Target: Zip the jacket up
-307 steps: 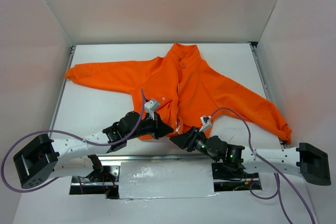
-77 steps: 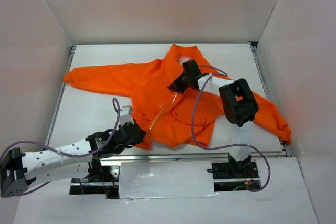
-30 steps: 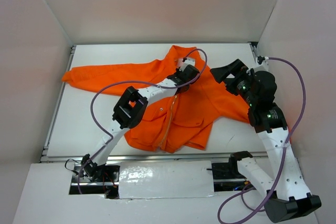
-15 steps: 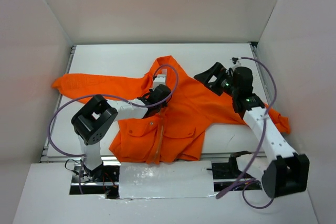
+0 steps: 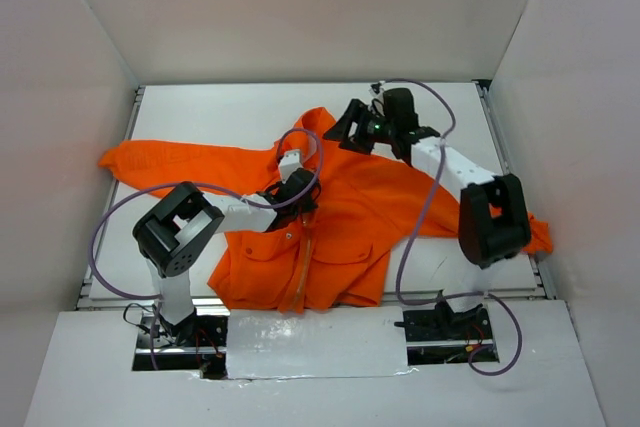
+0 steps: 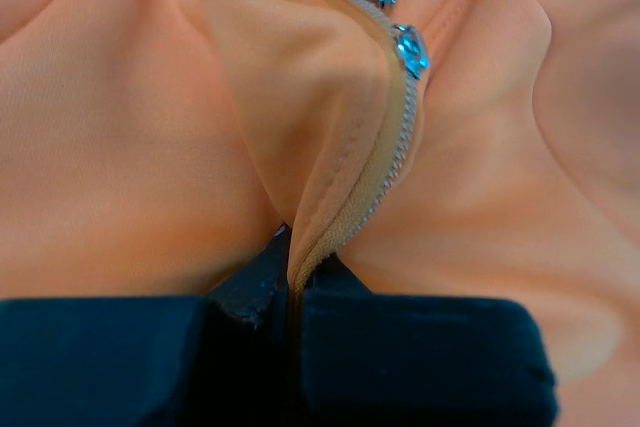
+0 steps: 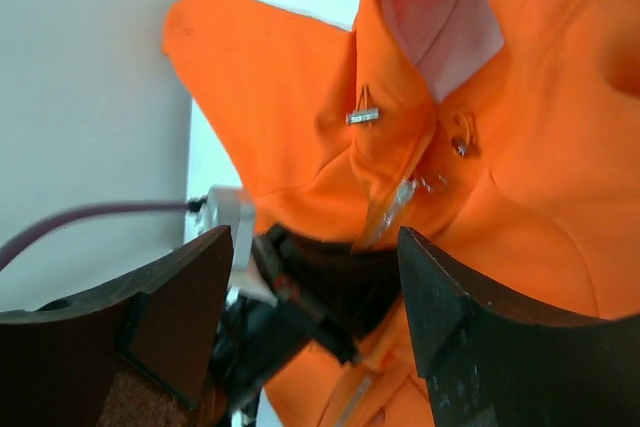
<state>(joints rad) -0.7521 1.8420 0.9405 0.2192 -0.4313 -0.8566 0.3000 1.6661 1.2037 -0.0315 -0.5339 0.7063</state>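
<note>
The orange jacket [image 5: 380,207] lies crumpled across the table, collar at the far side and hem near the arm bases. My left gripper [image 5: 298,195] sits at the upper centre front. In the left wrist view it [image 6: 292,265] is shut on the pale zipper [image 6: 385,177] edge, and the silver slider [image 6: 410,50] lies beyond the fingertips. My right gripper [image 5: 345,130] hovers over the collar, open with nothing between its fingers. In the right wrist view it [image 7: 315,237] frames the black left gripper [image 7: 330,287] and the collar's pale lining [image 7: 445,27].
White walls enclose the table [image 5: 200,112] on three sides. One sleeve [image 5: 150,159] stretches to the left and the other sleeve [image 5: 535,232] reaches the right edge. Purple cables [image 5: 420,207] loop over the jacket. A metal rail [image 5: 320,299] runs along the near edge.
The left gripper shut on the zipper edge and dragged the jacket nearer and leftward. The right arm swung left over the collar, its jaws narrowing a little.
</note>
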